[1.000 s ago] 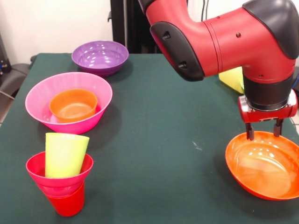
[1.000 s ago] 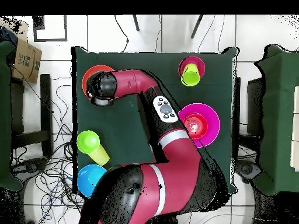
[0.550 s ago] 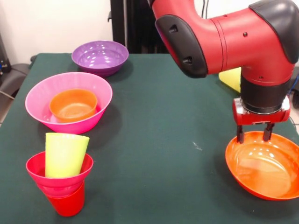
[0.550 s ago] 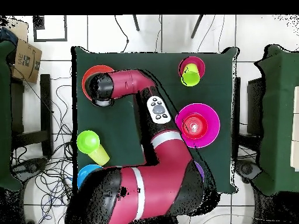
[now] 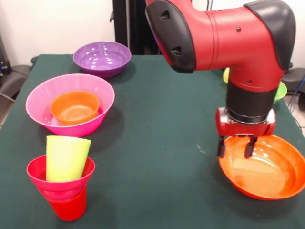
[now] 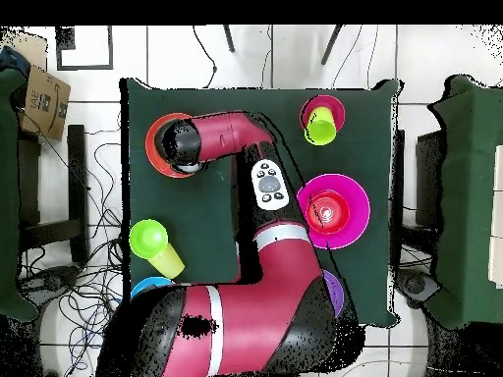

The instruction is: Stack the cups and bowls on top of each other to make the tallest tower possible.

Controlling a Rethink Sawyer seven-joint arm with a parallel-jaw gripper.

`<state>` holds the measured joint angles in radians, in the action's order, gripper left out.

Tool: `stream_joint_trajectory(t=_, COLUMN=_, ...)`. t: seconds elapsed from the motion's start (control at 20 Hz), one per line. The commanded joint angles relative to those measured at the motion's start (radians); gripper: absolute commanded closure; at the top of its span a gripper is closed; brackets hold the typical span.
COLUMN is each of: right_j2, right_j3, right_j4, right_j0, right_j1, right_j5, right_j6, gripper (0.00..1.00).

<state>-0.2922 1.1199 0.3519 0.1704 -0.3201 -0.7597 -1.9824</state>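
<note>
The pincer point(image 5: 235, 147) hung at the rim of the large orange bowl point(image 5: 267, 169), one finger point(image 5: 221, 146) outside the wall and the other point(image 5: 249, 147) inside it, so it straddled the rim; whether the fingers actually pressed the plastic could not be told. That bowl sat flat on the green desk point(image 5: 162, 119), its far-side rim beneath the red arm point(image 5: 224, 38). Taking the large pink bowl point(image 5: 43, 112) as landmark: a small orange bowl point(image 5: 75, 107) sat nested inside it; the purple bowl point(image 5: 102, 58) stood beyond it, apart, toward the desk's far edge; and nearer the camera, just in front of it, stood the tower point(image 5: 62, 183), a red cup point(image 5: 67, 206) carrying a small magenta bowl point(image 5: 35, 174) with the pale yellow cup point(image 5: 66, 157) leaning in it. The large orange bowl lay well apart from the pink bowl, across the desk. In the overhead view the pink bowl point(image 6: 354, 196) lay beside the arm's elbow, the tower point(image 6: 321, 118) close by toward the desk's edge, and across the desk a lime cup point(image 6: 152, 243) lay on its side, with a blue bowl point(image 6: 147, 288) showing just past it, partly hidden by the arm.
</note>
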Motion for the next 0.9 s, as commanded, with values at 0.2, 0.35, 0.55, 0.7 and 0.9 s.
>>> stream_joint_trajectory(t=0.2, right_j2=0.123, right_j3=-0.074, right_j4=0.046, right_j0=-0.034, right_j1=0.08, right_j5=0.089, right_j6=-0.172, gripper=0.0)
stream_joint_trajectory(t=0.35, right_j2=0.134, right_j3=-0.088, right_j4=0.031, right_j0=-0.044, right_j1=0.106, right_j5=0.123, right_j6=-0.182, gripper=0.0)
stream_joint_trajectory(t=0.55, right_j2=0.144, right_j3=-0.087, right_j4=0.002, right_j0=-0.055, right_j1=0.114, right_j5=0.132, right_j6=-0.184, gripper=0.0)
stream_joint_trajectory(t=0.7, right_j2=0.152, right_j3=-0.083, right_j4=-0.016, right_j0=-0.061, right_j1=0.111, right_j5=0.129, right_j6=-0.178, gripper=0.0)
stream_joint_trajectory(t=0.9, right_j2=0.14, right_j3=-0.092, right_j4=-0.04, right_j0=-0.064, right_j1=0.132, right_j5=0.116, right_j6=-0.135, gripper=0.0)
